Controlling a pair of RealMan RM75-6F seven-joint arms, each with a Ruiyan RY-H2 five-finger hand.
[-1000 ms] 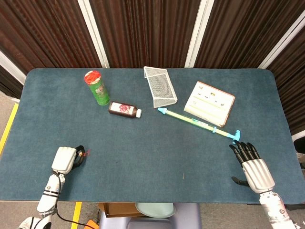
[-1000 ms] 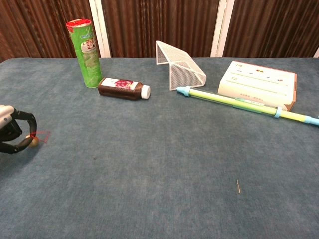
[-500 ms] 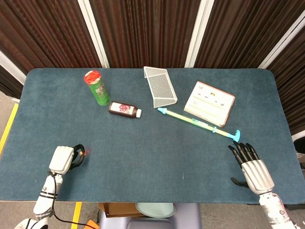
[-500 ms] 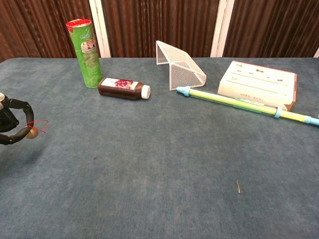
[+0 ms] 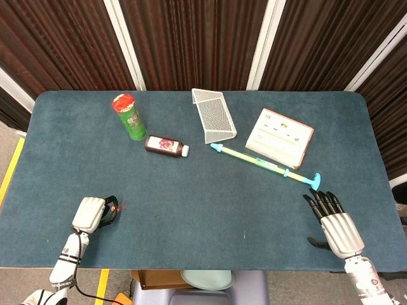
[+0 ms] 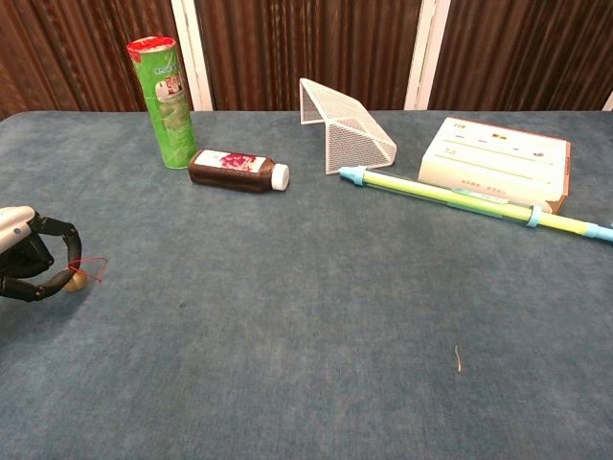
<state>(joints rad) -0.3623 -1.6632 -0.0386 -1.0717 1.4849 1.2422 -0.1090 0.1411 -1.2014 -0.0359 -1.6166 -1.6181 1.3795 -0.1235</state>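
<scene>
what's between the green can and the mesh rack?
Only the brown bottle, lying on its side, just nearer than the green can and left of the mesh rack; head view.

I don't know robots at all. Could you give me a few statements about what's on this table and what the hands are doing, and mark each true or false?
1. The green can stands upright. True.
2. The brown bottle stands upright. False: it lies on its side beside the can.
3. The left hand pinches a small thing with a red string in its fingers. True.
4. The right hand grips the long stick. False: its fingers are spread, apart from the stick's blue end.
5. The wire mesh rack lies on the white box. False: they lie apart on the table.
</scene>
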